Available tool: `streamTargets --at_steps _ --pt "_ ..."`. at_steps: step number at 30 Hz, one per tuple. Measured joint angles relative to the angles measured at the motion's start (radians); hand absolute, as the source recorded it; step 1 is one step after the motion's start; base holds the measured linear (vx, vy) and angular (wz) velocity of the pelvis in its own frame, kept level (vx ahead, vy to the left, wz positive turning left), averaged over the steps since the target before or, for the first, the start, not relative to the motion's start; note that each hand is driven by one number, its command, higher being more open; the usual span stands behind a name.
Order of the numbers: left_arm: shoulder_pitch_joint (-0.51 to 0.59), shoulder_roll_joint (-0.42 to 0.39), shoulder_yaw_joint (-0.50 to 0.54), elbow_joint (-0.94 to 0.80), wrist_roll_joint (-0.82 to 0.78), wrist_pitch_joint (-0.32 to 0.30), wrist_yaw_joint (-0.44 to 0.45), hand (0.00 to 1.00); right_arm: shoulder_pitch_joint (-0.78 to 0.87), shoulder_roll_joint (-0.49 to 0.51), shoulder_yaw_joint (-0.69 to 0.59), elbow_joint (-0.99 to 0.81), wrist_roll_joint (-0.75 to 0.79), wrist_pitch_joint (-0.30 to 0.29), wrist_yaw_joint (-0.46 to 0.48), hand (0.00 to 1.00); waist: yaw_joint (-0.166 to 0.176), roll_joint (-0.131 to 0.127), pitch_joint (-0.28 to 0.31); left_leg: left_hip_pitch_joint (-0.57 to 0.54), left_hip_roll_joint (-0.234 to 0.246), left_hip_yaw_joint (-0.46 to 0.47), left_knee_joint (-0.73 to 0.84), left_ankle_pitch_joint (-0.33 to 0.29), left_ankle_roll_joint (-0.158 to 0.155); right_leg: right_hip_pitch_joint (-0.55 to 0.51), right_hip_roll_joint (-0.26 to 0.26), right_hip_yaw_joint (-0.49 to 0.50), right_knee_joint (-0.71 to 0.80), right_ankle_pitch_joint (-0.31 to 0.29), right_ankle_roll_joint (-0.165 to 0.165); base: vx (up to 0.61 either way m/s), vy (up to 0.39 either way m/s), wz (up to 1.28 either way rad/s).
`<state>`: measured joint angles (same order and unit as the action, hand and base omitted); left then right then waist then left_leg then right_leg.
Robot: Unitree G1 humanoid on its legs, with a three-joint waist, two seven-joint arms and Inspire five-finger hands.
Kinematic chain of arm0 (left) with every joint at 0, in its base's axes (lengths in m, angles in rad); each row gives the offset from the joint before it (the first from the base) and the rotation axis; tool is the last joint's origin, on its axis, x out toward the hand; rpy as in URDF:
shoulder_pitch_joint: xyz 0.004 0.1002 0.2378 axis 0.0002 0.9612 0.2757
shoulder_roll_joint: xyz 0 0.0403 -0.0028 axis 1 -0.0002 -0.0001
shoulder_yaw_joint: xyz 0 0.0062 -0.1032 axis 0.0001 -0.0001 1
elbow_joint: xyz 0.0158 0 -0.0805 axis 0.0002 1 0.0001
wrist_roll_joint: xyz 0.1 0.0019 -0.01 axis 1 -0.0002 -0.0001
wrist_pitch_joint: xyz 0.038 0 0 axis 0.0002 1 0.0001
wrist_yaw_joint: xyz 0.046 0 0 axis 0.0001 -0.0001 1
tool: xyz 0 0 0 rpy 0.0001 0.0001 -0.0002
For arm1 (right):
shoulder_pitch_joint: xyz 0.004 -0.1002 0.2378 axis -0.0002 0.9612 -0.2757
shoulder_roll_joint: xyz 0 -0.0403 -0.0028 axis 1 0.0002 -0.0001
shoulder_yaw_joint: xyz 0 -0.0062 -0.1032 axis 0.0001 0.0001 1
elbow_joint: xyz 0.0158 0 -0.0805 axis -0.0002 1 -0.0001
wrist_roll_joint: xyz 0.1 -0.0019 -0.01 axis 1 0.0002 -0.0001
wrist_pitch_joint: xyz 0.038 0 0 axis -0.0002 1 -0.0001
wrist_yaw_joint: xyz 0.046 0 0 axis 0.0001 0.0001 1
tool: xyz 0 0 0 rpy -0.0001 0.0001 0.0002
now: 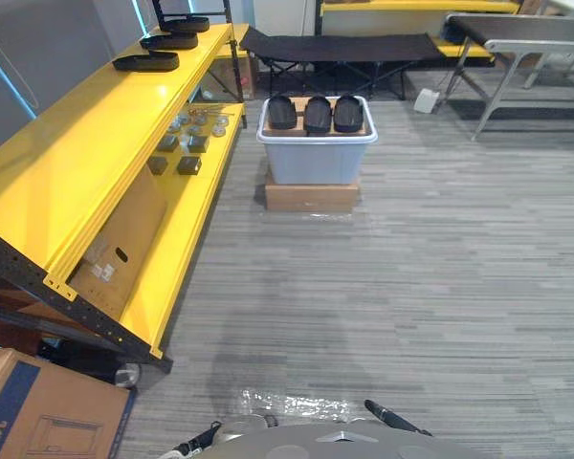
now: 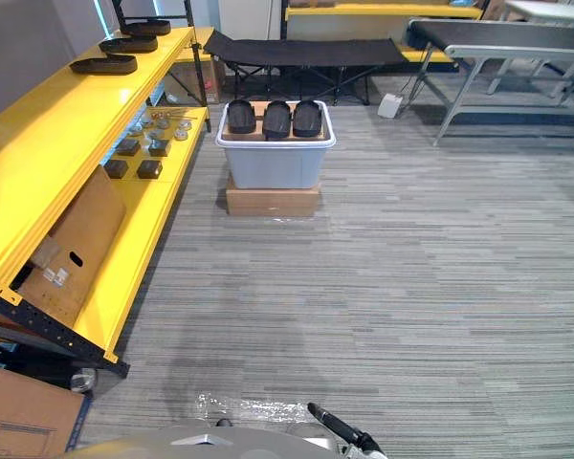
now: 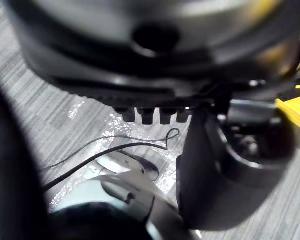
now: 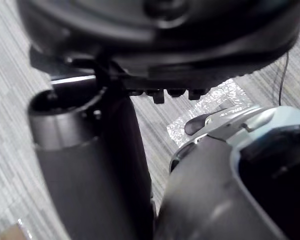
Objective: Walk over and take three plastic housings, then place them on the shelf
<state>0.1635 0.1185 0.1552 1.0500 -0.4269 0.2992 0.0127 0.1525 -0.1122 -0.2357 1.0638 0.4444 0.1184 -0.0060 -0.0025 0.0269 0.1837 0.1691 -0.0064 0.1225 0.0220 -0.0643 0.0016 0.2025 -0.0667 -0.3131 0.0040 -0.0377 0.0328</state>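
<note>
- The three plastic housings (image 1: 317, 114) lie side by side in the top of the grey bin (image 1: 318, 163). The bin stands on a flat cardboard box (image 1: 311, 197) on the carpet floor (image 1: 411, 287). The robot is well apart from the bin, so I judge the walk is not yet done.
- The left hand (image 3: 140, 65) and the right hand (image 4: 165, 50) hang low over the floor. How far each one is open I cannot tell. I see nothing held in either.
- The yellow shelf (image 1: 86, 153) runs along the left of the bin. Other dark housings (image 1: 145, 61) already lie on its top board, to the left of the bin and a little behind it.
- Risk: the bin is raised on the box, so a push against its rim may slide or tip it.
- Risk: three housings for two hands is difficult, and one may slip if they are taken together.
- Risk: the gap between the bin and the lower board of the shelf is narrow, so a left arm or a step there may strike the shelf edge.
- Open room: the floor in front of the bin and to its right is wide and bare. This seems the safer way to come near.
- Behind the bin stands a black folding cot (image 1: 340, 46), and behind it to the right a metal table (image 1: 526, 33), so there is little room beyond the bin.
</note>
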Motion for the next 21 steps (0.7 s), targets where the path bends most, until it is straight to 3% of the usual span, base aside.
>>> streamTargets --at_steps 13,21 --pt "0.002 0.03 0.0 0.001 -0.012 0.007 0.005 1.0 -0.02 0.029 -0.001 0.023 -0.005 -0.01 -0.001 1.0 0.005 -0.045 0.016 0.065 -0.012 0.019 -0.051 0.008 0.009 0.049 -0.002 0.006 -0.026 0.004 0.009 0.05 0.022 -0.03" --pt "0.003 0.03 0.0 0.002 -0.005 0.006 0.005 1.0 -0.019 0.028 0.0 0.023 -0.005 0.003 0.029 1.0 0.006 -0.05 0.013 0.085 -0.025 0.013 -0.102 0.039 0.025 0.044 -0.012 0.0 -0.024 0.009 0.017 -0.06 0.026 0.03"
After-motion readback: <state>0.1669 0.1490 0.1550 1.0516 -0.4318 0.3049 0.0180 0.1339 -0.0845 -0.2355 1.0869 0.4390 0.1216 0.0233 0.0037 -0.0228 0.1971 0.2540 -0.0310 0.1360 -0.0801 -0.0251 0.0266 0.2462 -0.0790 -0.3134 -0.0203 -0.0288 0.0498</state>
